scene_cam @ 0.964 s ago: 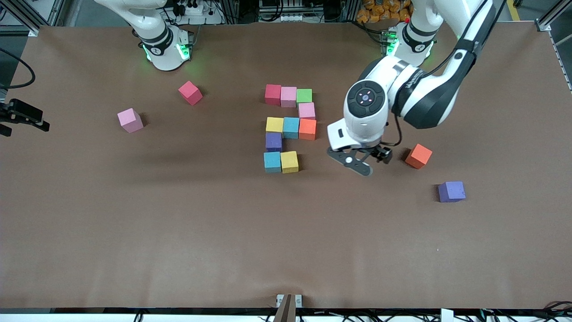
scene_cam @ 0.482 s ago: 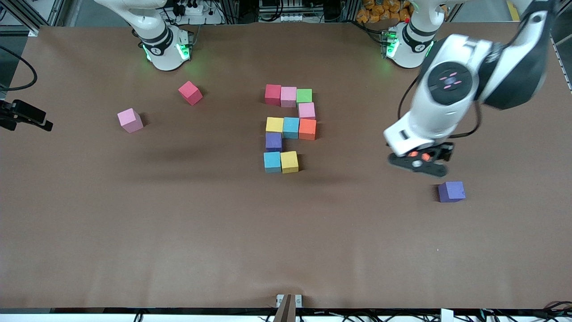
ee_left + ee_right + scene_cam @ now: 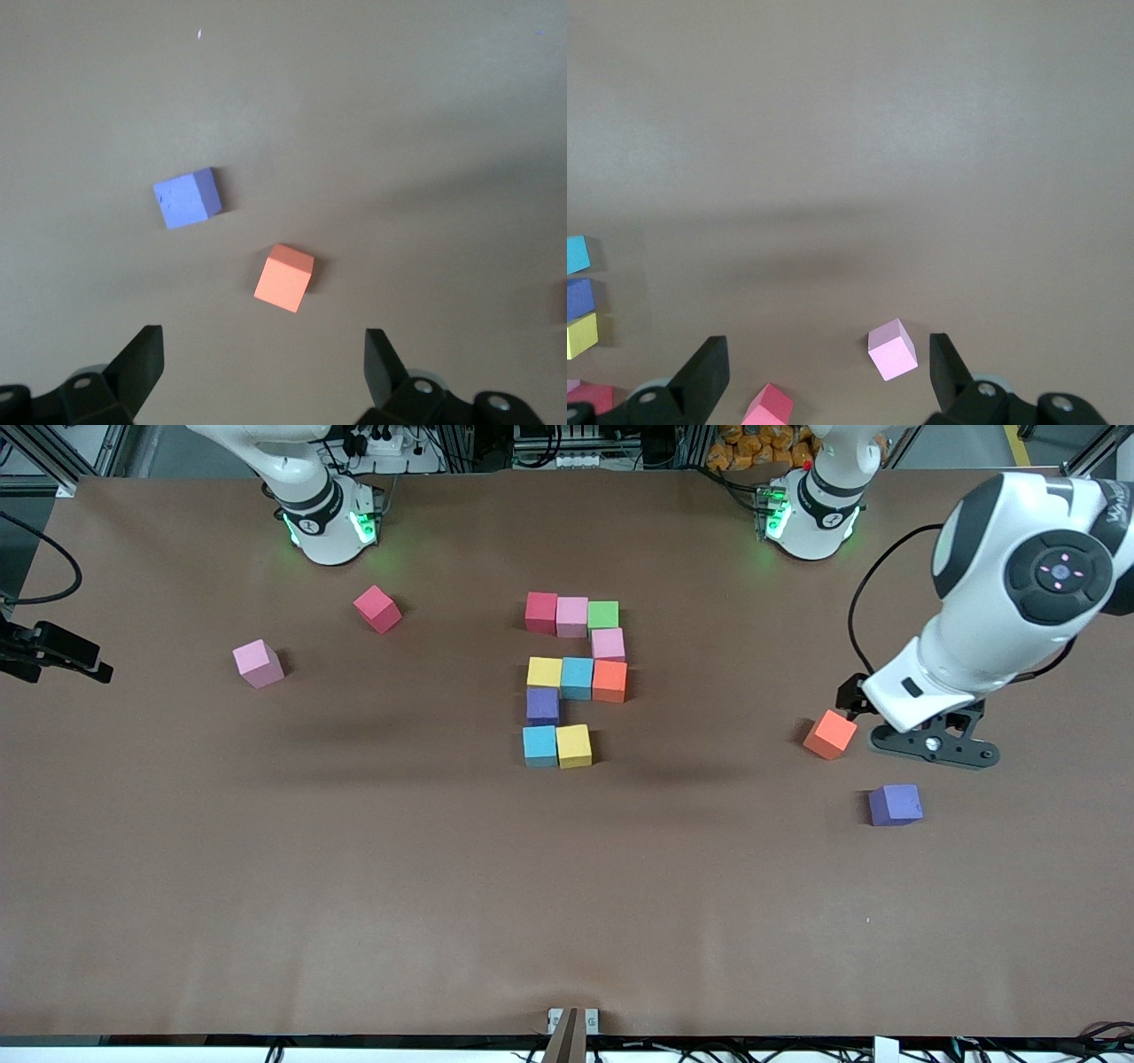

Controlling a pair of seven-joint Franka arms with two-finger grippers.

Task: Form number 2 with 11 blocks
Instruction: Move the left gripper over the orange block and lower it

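Observation:
The number 2 (image 3: 576,677) lies mid-table, built of several blocks. Its top row is red, pink, green, with a pink one under the green. The middle row is yellow, light blue, orange, with purple under the yellow. The bottom row holds light blue and yellow. A loose orange block (image 3: 830,734) (image 3: 283,278) and a loose purple block (image 3: 895,804) (image 3: 187,197) lie toward the left arm's end. My left gripper (image 3: 932,746) (image 3: 263,370) hangs open and empty beside the orange block. My right gripper (image 3: 828,372) waits open and empty, high over a pink block (image 3: 892,350).
A loose pink block (image 3: 258,663) and a loose red block (image 3: 376,608) (image 3: 769,407) lie toward the right arm's end. The brown table cover (image 3: 567,886) is bare nearer the front camera. The arm bases stand along the table's edge farthest from the camera.
My left gripper has swung from beside the number 2 toward the left arm's end, passing over the orange block. No block has moved. The right arm has hardly shifted.

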